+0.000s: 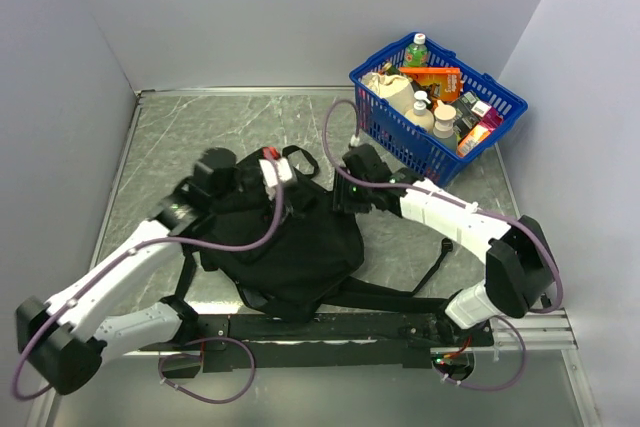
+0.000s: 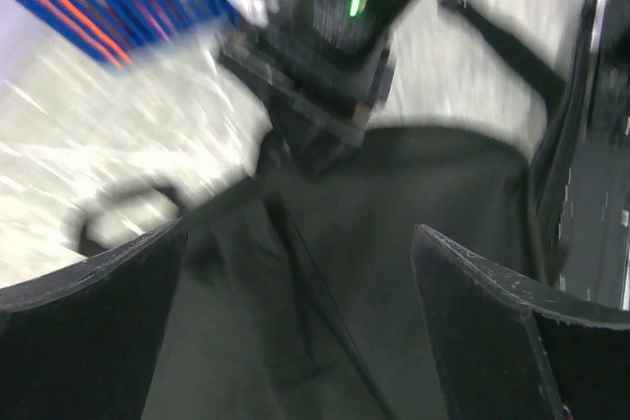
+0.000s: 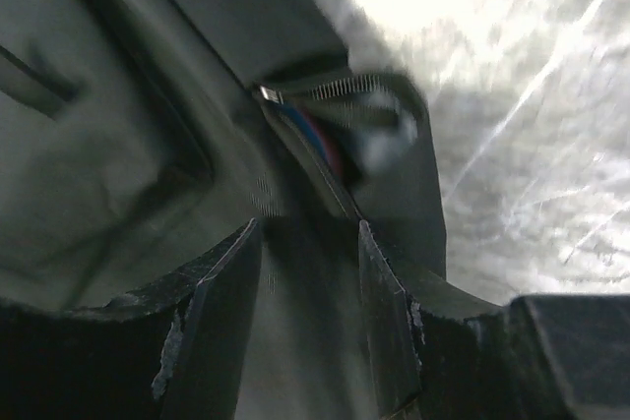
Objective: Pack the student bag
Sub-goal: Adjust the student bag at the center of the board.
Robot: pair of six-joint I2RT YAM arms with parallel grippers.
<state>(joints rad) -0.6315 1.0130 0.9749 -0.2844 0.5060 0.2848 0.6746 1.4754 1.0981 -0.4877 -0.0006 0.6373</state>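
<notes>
The student bag (image 1: 290, 247) lies flat in the middle of the table, black, with its straps trailing right. My left gripper (image 1: 298, 185) hovers over the bag's top edge. In the left wrist view it (image 2: 300, 233) is open wide, with black bag fabric (image 2: 325, 282) between its fingers. My right gripper (image 1: 340, 197) is at the bag's upper right edge. In the right wrist view it (image 3: 300, 228) is part open at a fold of the bag (image 3: 128, 145) beside the zipper opening. A blurred red and blue thing (image 3: 325, 140) shows inside that opening.
A blue mesh basket (image 1: 500, 97) with several bottles and packets stands at the back right, close behind my right arm. A long black strap (image 1: 425, 277) lies on the table towards the right arm's base. Grey walls close in the table on three sides.
</notes>
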